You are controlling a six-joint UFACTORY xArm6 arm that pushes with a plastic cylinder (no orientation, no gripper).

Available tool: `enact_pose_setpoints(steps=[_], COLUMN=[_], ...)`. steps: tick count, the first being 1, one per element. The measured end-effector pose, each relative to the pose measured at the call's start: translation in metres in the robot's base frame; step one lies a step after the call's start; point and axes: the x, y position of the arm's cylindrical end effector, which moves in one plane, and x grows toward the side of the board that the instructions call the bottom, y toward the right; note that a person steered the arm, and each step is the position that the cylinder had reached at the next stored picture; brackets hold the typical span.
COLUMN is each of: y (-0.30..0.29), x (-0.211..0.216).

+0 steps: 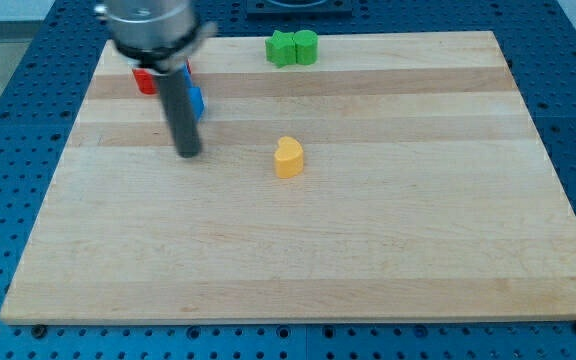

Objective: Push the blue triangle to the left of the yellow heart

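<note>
Starting at the view's left, we see a red block [145, 80] near the top of the wooden desk [298, 260], partly behind our rod. Our tip [189, 153] rests just below the blue triangle [196, 101] (mostly hidden by the rod). We carry no hand, only this rod. Well apart to the right sits the yellow heart [288, 157]; two green blocks [292, 47] touch at the top edge.
</note>
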Motion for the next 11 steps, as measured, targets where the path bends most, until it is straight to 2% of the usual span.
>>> enact_pose_setpoints(steps=[1,2,3,7,9,11], y=[-0.053,-0.066,-0.066,0.008,0.009,0.058], x=[-0.033,-0.076,-0.088,-0.086,-0.057,-0.035])
